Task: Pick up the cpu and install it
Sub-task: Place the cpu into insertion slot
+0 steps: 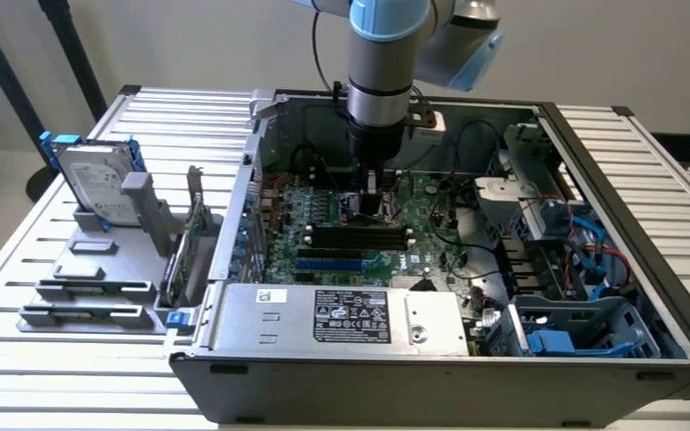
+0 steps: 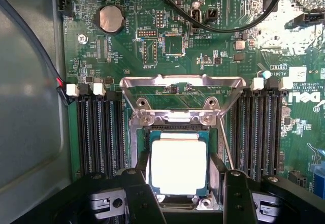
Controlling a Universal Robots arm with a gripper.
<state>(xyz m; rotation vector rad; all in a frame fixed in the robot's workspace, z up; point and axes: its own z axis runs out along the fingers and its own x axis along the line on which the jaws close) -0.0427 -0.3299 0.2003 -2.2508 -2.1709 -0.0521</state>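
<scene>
Where the gripper (image 1: 370, 205) is positioned inside the open computer case (image 1: 441, 391) on the bench (image 1: 33, 359), its jaws are seen spread wide in the wrist view, with the fingers (image 2: 139, 193) set one on each side of the cpu (image 2: 179, 165). The cpu is laid flat in the socket of the green motherboard (image 2: 172, 41), silvery top up, between two banks of black memory slots (image 2: 96, 132). The socket's metal retention frame (image 2: 183, 82) is swung open beyond it. Whether the fingers touch the chip's edges cannot be told.

Arm (image 1: 380, 63) upright, claw (image 2: 185, 181) pointing down, jaws spread wide
</scene>
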